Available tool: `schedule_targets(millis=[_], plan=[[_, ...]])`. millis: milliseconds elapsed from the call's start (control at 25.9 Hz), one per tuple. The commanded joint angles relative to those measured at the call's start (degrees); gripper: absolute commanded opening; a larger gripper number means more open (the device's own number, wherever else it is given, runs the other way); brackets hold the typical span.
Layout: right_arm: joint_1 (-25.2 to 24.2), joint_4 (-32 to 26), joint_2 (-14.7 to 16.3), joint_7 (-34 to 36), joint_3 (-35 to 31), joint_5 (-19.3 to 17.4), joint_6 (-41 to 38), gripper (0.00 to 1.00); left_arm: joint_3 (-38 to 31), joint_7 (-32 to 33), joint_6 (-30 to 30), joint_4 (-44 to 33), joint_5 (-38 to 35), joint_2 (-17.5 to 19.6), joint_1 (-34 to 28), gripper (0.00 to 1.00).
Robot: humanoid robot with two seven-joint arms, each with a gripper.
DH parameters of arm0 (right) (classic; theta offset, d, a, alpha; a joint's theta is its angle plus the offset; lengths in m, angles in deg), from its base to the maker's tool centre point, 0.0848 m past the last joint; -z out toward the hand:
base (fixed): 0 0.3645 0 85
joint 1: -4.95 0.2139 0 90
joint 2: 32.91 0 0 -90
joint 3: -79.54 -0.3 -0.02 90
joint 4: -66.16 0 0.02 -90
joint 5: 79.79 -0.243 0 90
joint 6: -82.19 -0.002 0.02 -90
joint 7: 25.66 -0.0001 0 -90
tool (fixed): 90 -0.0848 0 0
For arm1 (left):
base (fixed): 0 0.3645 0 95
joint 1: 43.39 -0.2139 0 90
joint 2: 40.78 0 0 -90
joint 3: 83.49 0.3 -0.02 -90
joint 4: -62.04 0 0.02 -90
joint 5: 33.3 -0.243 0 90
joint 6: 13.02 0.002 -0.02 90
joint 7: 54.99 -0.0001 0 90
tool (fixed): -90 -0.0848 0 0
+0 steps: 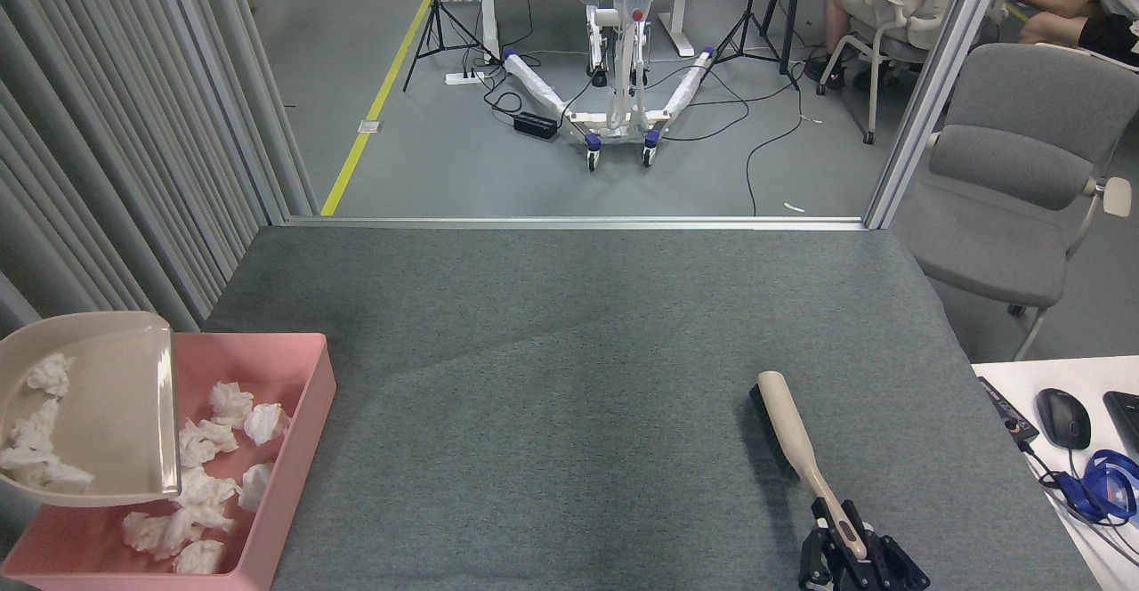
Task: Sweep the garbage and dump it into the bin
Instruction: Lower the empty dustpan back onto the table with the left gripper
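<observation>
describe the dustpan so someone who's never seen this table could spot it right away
Start at the grey felt-covered table and go to its near left corner, where a shallow pink plastic tray holds crumpled white tissue wads. The beige plastic dustpan hangs over that tray's left part, with several wads in it. Unlike the beige-handled brush on the right, it is a wide scoop.

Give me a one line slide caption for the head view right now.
Dustpan carrying tissue wads hovers over the pink bin; right gripper holds the brush on the grey table.
</observation>
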Motion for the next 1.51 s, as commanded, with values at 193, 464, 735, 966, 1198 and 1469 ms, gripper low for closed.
schedule_targets(millis=[193, 464, 735, 966, 1198, 1469], plan=[[-0.01, -0.34, -0.28, -0.12, -0.07, 0.05, 1.23, 0.76, -8.03, -2.39, 0.21, -0.5, -25.54, 1.06, 1.01, 0.0], [-0.01, -1.57, 0.07, 1.2, -0.16, -0.04, 1.23, 0.93, -12.43, -1.6, 2.67, -4.37, -27.3, 1.06, 1.63, 0.0], [-0.53, -3.95, 0.24, 1.37, -0.07, 0.05, 1.23, 0.93, -4.52, 3.15, -0.14, -10.17, 3.9, -1.93, 1.54, 0.0], [-1.5, -6.94, 0.16, 1.29, -0.24, 0.22, 1.32, 0.93, 11.3, -1.16, 15.94, -29.42, 4.43, -15.2, 5.84, 0.0], [-1.85, -9.66, 0.16, 1.99, -0.68, 3.12, 3.34, 0.93, 17.72, -2.21, 18.94, -27.83, -12.09, -34.45, 9.1, 0.0], [-2.82, -12.03, 0.24, 3.4, -0.86, 6.37, 4.22, 0.93, 19.47, -2.39, 16.12, -22.74, -15.43, -43.85, 5.23, 0.0]])
